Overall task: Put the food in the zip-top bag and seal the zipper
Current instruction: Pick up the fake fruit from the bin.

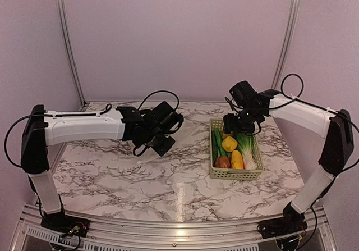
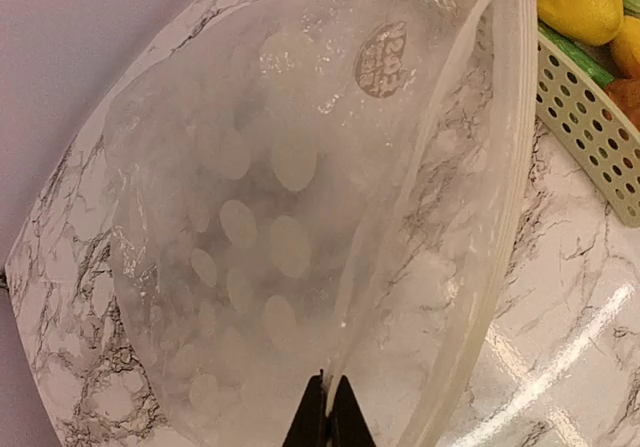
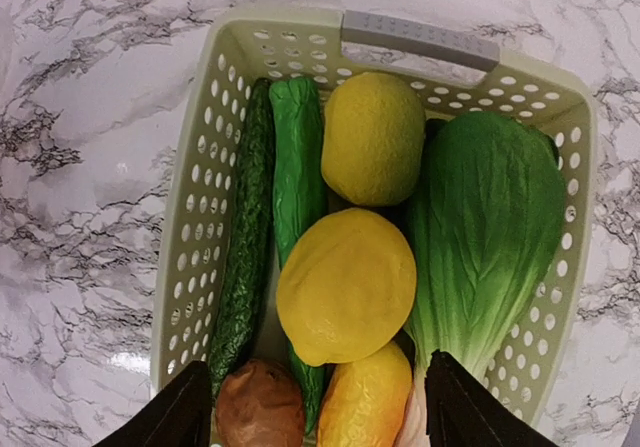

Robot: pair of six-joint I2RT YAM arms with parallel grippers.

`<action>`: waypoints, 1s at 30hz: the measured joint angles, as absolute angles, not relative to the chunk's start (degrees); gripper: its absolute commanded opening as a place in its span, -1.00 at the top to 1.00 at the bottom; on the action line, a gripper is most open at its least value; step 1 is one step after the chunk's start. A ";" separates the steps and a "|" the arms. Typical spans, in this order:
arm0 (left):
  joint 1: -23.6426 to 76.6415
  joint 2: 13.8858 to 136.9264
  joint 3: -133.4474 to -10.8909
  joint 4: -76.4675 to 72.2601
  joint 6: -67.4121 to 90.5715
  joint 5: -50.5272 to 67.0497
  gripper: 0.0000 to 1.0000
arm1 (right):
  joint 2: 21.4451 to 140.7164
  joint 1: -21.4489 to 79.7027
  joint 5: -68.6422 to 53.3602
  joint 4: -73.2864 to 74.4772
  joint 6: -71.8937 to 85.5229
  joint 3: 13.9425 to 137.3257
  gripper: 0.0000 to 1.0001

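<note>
The clear dotted zip-top bag [image 2: 270, 227] lies on the marble table, its mouth facing the basket. My left gripper [image 2: 327, 412] is shut on the bag's upper lip and holds it slightly raised; the zipper [image 2: 512, 177] strip curves along the mouth's edge. The food sits in the pale green basket [image 3: 205, 167]: a yellow lemon [image 3: 345, 285], a second yellow fruit [image 3: 372, 137], a dark cucumber [image 3: 245, 237], bok choy [image 3: 490, 227], a brown round item [image 3: 260, 405] and an orange piece [image 3: 365, 402]. My right gripper [image 3: 320, 407] hangs open over the basket's far end, its fingers on either side of the lemon and touching nothing.
The basket [image 1: 235, 174] stands at the table's right, close to the bag's mouth [image 1: 188, 122]. My left gripper [image 1: 154, 141] hovers mid-table; my right gripper [image 1: 241, 128] is above the basket's far end. Lilac walls enclose the back and sides.
</note>
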State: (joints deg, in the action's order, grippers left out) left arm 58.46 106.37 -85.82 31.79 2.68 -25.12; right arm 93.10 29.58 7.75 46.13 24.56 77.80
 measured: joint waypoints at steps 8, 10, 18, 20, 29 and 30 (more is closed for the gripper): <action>57.30 101.91 -88.40 33.65 9.50 -19.44 1.00 | 97.93 29.21 8.71 47.66 21.26 75.07 -0.35; 57.17 101.91 -88.68 34.15 10.41 -18.41 1.00 | 99.15 28.97 8.73 47.62 20.95 75.07 -0.35; 56.34 101.91 -90.43 35.11 12.99 -15.44 1.00 | 105.06 27.03 8.16 46.41 20.01 76.07 -0.36; 56.23 101.91 -90.50 35.14 13.52 -15.16 1.00 | 106.19 26.81 8.03 46.02 19.73 76.44 -0.31; 55.81 101.91 -90.52 35.20 15.55 -13.56 1.00 | 107.07 26.72 7.77 44.88 19.27 77.12 0.32; 55.72 101.89 -90.52 35.20 15.77 -13.47 1.00 | 106.80 26.72 7.62 44.95 19.27 77.12 0.34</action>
State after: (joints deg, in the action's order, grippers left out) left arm 55.72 101.89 -90.52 35.20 15.77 -13.47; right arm 106.80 26.72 7.62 44.95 19.27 77.12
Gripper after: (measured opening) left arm 0.017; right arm 0.495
